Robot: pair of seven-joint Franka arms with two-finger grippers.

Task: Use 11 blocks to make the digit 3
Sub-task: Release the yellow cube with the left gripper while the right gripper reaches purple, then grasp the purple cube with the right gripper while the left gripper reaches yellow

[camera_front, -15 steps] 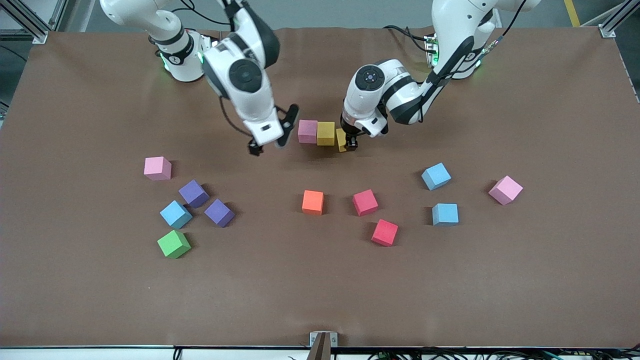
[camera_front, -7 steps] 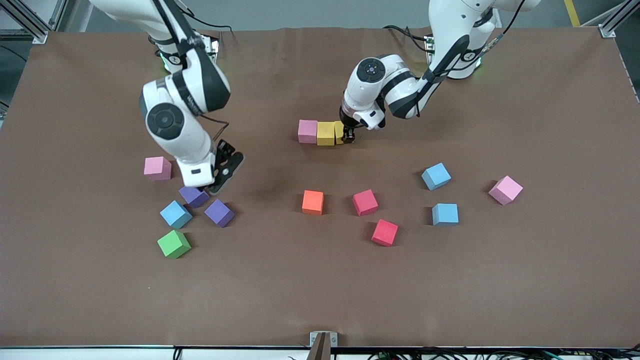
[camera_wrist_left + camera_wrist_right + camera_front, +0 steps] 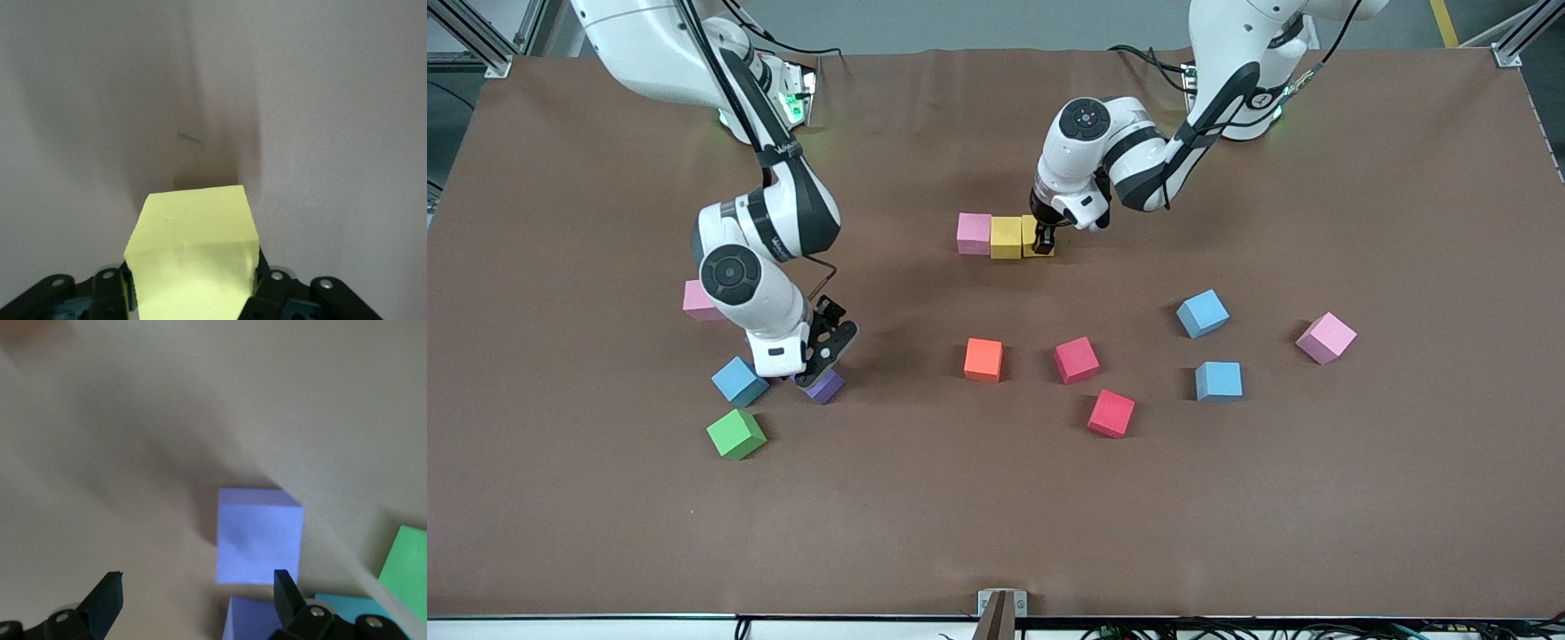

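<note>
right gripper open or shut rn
Open. In the right wrist view the right gripper's fingers stand wide apart with nothing between them, over the purple blocks.

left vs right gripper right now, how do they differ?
The left gripper is shut on a yellow block at the end of the pink-yellow row; the right gripper is open and holds nothing. Left sits low at the row; right is over the purple blocks near the right arm's end. Both have black two-finger jaws pointing down.
</note>
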